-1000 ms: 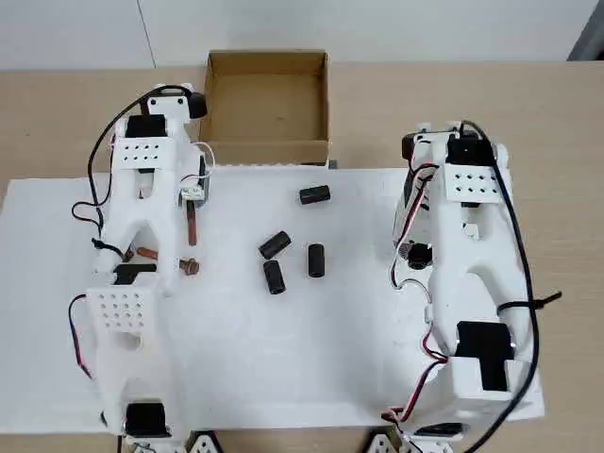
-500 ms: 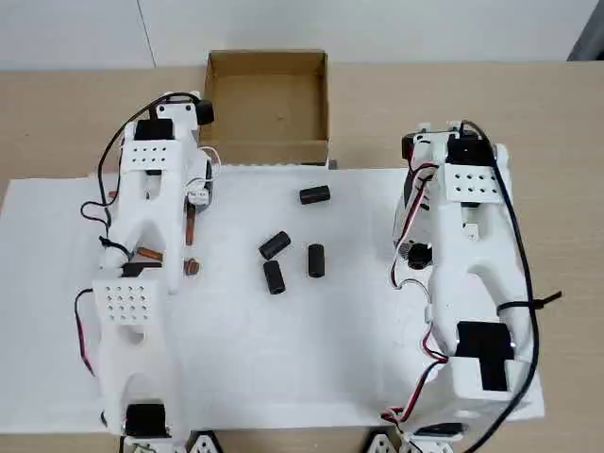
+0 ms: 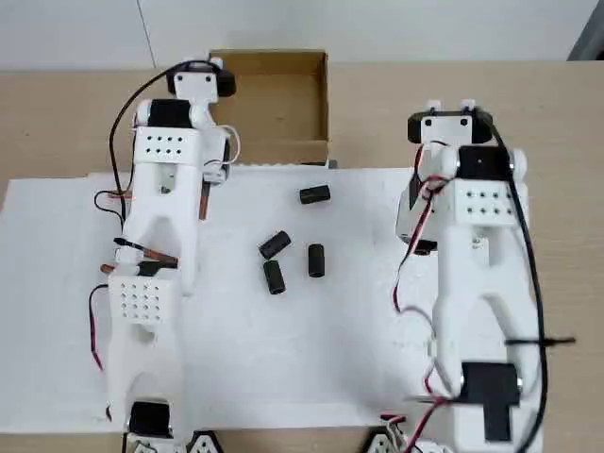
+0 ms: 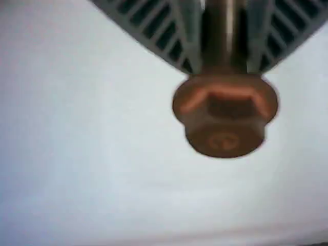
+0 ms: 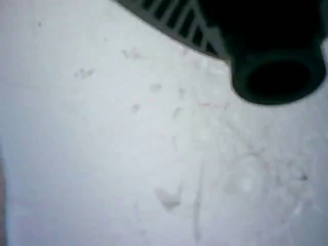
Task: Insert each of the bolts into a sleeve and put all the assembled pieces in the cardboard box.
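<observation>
Left arm shifted toward 12 o'clock, left gripper (image 4: 225, 48) clamped on a bolt (image 4: 225, 115), right gripper (image 3: 420, 236) pinching a sleeve (image 5: 277, 77); mating them looked next.

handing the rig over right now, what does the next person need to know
Left pincer: shut on a bolt, over the mat.
Right pincer: shut on a sleeve.
Four loose sleeves lie mid-mat. At least one spare bolt lies by the left arm.
Done: one bolt and one sleeve are in hand. Nothing is joined, and no assembled piece shows in the box.
Left: push the bolt into the sleeve, box it, then do the rest.
</observation>
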Tool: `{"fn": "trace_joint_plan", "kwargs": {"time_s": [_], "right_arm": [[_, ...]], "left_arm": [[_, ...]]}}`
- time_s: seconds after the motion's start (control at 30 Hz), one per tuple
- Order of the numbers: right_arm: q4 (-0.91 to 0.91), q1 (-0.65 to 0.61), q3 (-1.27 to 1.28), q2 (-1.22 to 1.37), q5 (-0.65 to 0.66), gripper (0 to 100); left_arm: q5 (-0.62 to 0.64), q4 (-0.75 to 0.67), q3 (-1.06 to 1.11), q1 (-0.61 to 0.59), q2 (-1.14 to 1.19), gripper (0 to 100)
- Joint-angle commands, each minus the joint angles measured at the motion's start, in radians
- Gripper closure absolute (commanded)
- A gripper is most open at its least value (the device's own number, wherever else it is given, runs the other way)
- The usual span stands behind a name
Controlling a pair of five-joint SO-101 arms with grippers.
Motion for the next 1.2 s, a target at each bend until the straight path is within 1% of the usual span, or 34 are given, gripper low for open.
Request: {"fn": "trace_joint_plan", "kwargs": {"time_s": [0.0,0.1,0.23,0.43,0.5,0.63,0.77,0.87,0.97,1.07,1.17], "right_arm": [[0.010,-0.002,0.046,-0.157,0.006,99.5],[0.010,-0.002,0.120,-0.259,0.003,99.5],[0.008,0.004,0.232,-0.409,0.002,99.5],[0.001,-0.002,0.427,-0.636,0.002,99.5],[-0.001,-0.002,0.476,-0.700,0.003,99.5],[-0.015,-0.002,0.566,-0.791,0.002,99.5],[-0.070,-0.005,0.635,-0.872,0.006,99.5],[-0.107,-0.050,0.674,-0.931,0.008,99.5],[-0.154,-0.116,0.723,-0.970,0.008,99.5],[-0.245,-0.170,0.809,-1.001,0.003,99.5],[-0.344,-0.186,0.884,-1.026,0.002,99.5]], "left_arm": [[0.048,0.026,-0.016,0.046,-0.183,100],[0.046,0.026,0.035,0.092,-0.279,100],[0.049,0.026,0.166,0.155,-0.445,100],[0.051,0.023,0.475,0.269,-0.743,100],[0.054,-0.005,0.588,0.305,-0.819,100],[0.167,-0.144,0.820,0.333,-0.945,100],[0.235,-0.259,1.013,0.371,-1.077,100],[0.308,-0.342,1.153,0.411,-1.188,100],[0.367,-0.474,1.307,0.431,-1.289,100],[0.400,-0.612,1.449,0.434,-1.370,100],[0.405,-0.715,1.552,0.430,-1.439,100]]}}
